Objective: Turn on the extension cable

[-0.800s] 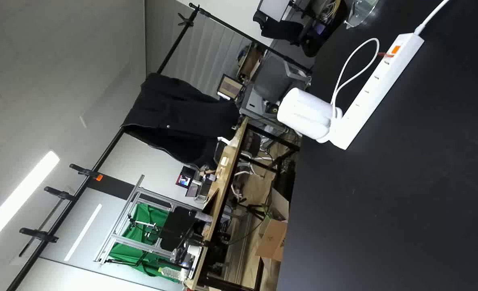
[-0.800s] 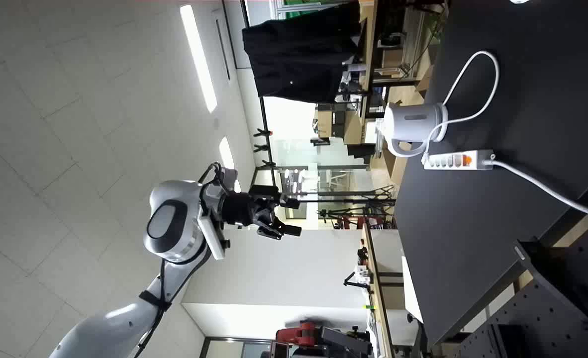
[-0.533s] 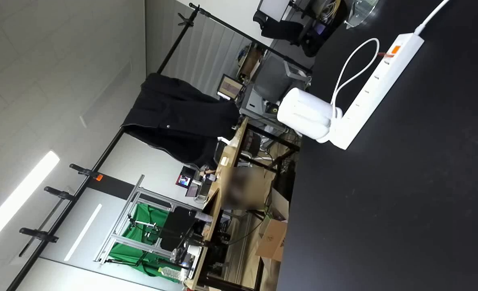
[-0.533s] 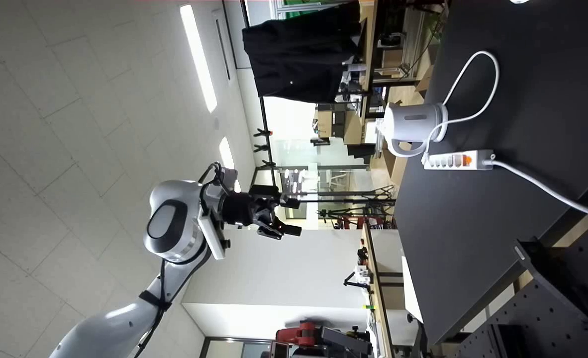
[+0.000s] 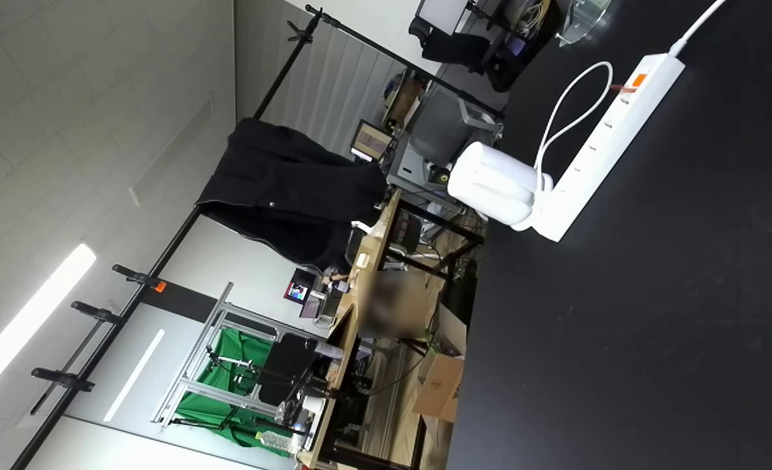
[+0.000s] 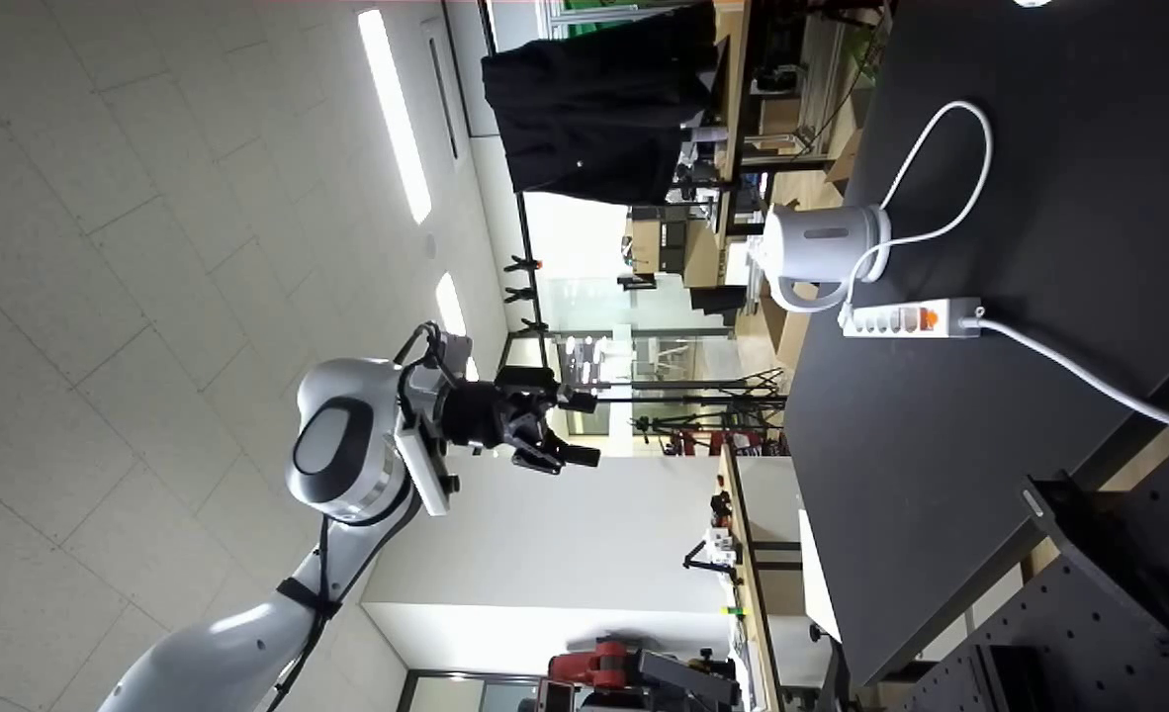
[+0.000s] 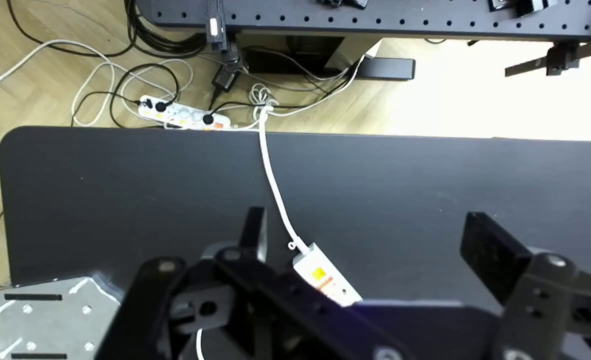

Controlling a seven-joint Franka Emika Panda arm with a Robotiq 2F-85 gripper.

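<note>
The extension cable, a long white power strip (image 5: 611, 147), lies on the dark table and shows in both exterior views (image 6: 886, 319). Its orange switch (image 5: 639, 79) is near the cord end and also shows in an exterior view (image 6: 928, 318). In the wrist view the strip's cord end (image 7: 333, 282) appears between the fingers, the switch (image 7: 319, 273) looking yellow; the gripper hides the rest. My gripper (image 6: 580, 429) is open and empty, high above the table and apart from the strip. It shows open in the wrist view too (image 7: 370, 240). Whether the switch is pressed cannot be told.
A white kettle (image 6: 827, 244) stands beside the strip's far end, its looping white cord (image 6: 985, 148) running to the strip. The thick strip cord (image 7: 275, 192) runs over the table edge. Another power strip (image 7: 183, 115) lies on the floor. A perforated black bench (image 7: 400, 20) borders the table.
</note>
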